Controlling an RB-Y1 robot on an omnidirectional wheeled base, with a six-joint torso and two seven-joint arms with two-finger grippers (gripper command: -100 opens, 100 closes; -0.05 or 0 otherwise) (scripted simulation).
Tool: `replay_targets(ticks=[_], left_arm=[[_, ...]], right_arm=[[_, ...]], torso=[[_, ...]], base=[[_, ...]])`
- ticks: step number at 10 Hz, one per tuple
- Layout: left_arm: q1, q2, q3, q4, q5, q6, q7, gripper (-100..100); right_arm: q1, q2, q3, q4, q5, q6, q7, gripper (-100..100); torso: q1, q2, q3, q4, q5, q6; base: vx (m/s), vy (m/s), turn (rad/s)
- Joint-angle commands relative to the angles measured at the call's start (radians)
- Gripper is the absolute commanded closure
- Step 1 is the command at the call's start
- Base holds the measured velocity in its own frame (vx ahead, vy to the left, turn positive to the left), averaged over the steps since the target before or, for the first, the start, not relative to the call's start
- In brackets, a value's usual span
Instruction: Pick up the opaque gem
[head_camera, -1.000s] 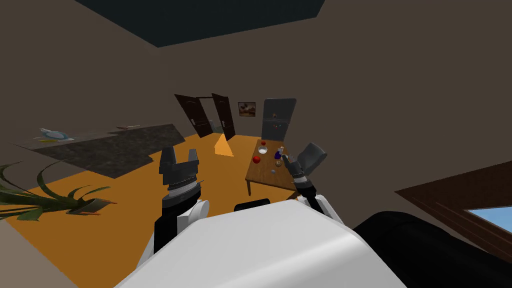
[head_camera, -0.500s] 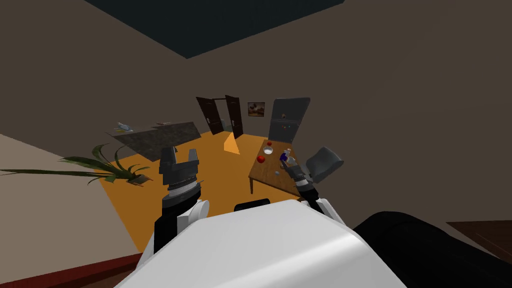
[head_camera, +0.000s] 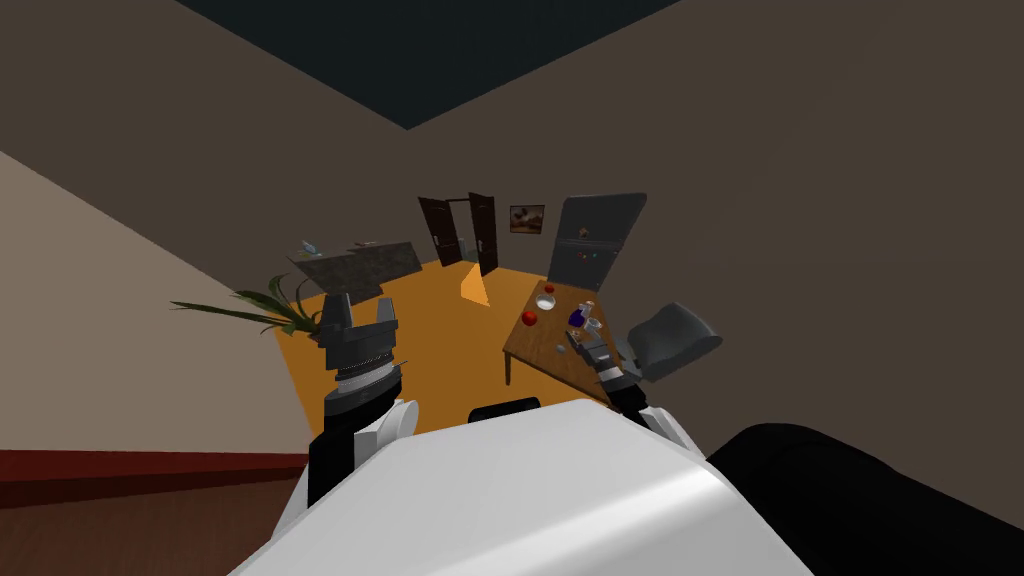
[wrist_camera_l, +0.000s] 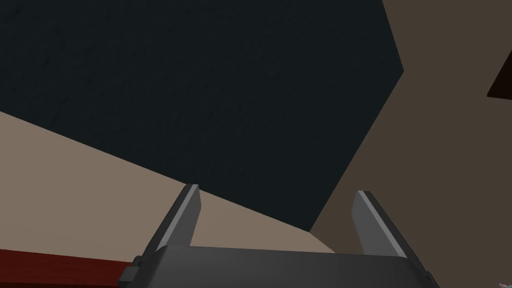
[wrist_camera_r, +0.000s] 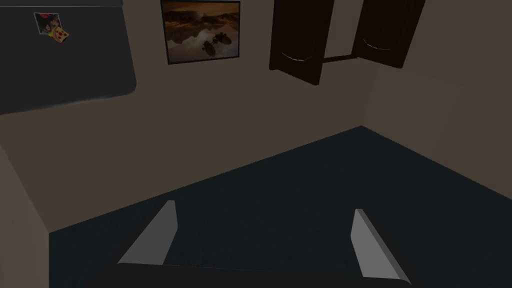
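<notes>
**Ana:** While both arms are held up close in front, nothing is in hand. The left end effector (head_camera: 360, 305) has its blades spread wide. The right end effector (wrist_camera_r: 264, 210) is just as far apart, gripping nothing and aimed up at wall and ceiling.

**Ben:** So where's the prize?

**Ana:** Out ahead, on the wooden table (head_camera: 535, 342). See that small grey-blue speck close to the near edge, about midway along? I'd call that the opaque gem (head_camera: 560, 348), though it's too small to swear to.

**Ben:** Any company around it?

**Ana:** Further in there's a red apple (head_camera: 529, 318) by the left edge and a blue bottle (head_camera: 577, 318) toward the right. A white bowl (head_camera: 545, 301) sits nearer the far edge. A grey chair (head_camera: 672, 340) stands at the right edge, with a dark fridge (head_camera: 598, 240) beyond.

**Ben:** What could spoil this?

**Ana:** Plenty, I reckon. Those blades point upward, so the wrist must tip down first. Come in on a slant and the thin blades could flick so small a stone off the near edge onto the orange floor (head_camera: 400, 340). Reach too deep and the bottle goes over. That chair could also foul the right arm as the base closes in.
</notes>
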Motion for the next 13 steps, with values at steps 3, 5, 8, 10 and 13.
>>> replay_targets(ticks=[3, 5, 8, 10, 13], left_arm=[[0.000, 0.000, 0.000, 0.000, 0.000, 0.000, 0.000, 0], [0.000, 0.000, 0.000, 0.000, 0.000, 0.000, 0.000, 0], [0.000, 0.000, 0.000, 0.000, 0.000, 0.000, 0.000, 0], [0.000, 0.000, 0.000, 0.000, 0.000, 0.000, 0.000, 0], [0.000, 0.000, 0.000, 0.000, 0.000, 0.000, 0.000, 0]], right_arm=[[0.006, -0.009, -0.037, 0.045, 0.080, 0.018, 0.076, -100], [0.011, -0.011, -0.065, 0.080, 0.132, 0.025, 0.126, -100], [0.015, -0.016, -0.122, 0.158, 0.223, 0.039, 0.212, -100], [0.014, -0.018, -0.153, 0.194, 0.272, 0.046, 0.257, -100], [0.010, -0.020, -0.184, 0.242, 0.346, 0.054, 0.327, -100]], torso=[[0.000, -0.001, 0.000, 0.000, 0.000, 0.000], [0.001, -0.001, 0.000, 0.000, 0.000, 0.000], [0.001, -0.001, -0.001, 0.000, 0.000, 0.001], [0.001, -0.002, -0.001, 0.000, 0.000, 0.001], [0.002, -0.002, -0.001, 0.000, 0.001, 0.000]], base=[[-0.030, -0.011, 0.198], [-0.028, 0.002, 0.216], [-0.021, 0.015, 0.214], [-0.014, 0.016, 0.179], [-0.007, 0.025, 0.161]])
